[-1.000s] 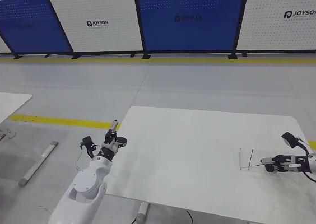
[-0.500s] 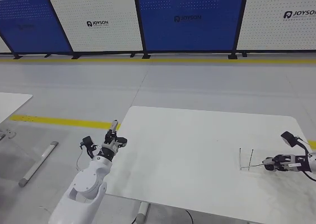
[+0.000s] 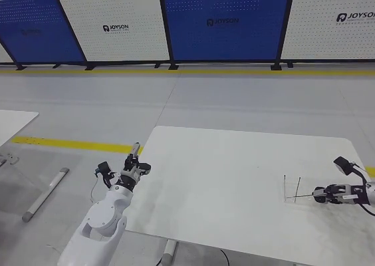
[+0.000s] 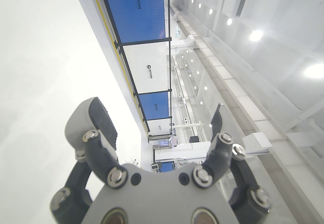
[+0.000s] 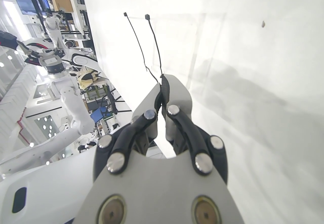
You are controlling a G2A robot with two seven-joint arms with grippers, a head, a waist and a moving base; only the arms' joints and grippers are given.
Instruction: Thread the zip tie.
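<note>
Two black zip ties (image 5: 155,40) are held above the table (image 5: 253,32), long axes running straight out from the right claw (image 5: 162,83), clenched where their tails meet, heads farthest from it. Left claw (image 4: 162,121), released, sits well apart from the right claw.

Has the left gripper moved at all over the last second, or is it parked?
No. In the top view the left gripper sits at the same spot by the left edge of the table, open, as in both earlier pictures.

Top overhead; wrist views close; table (image 3: 241,173) shared.
</note>
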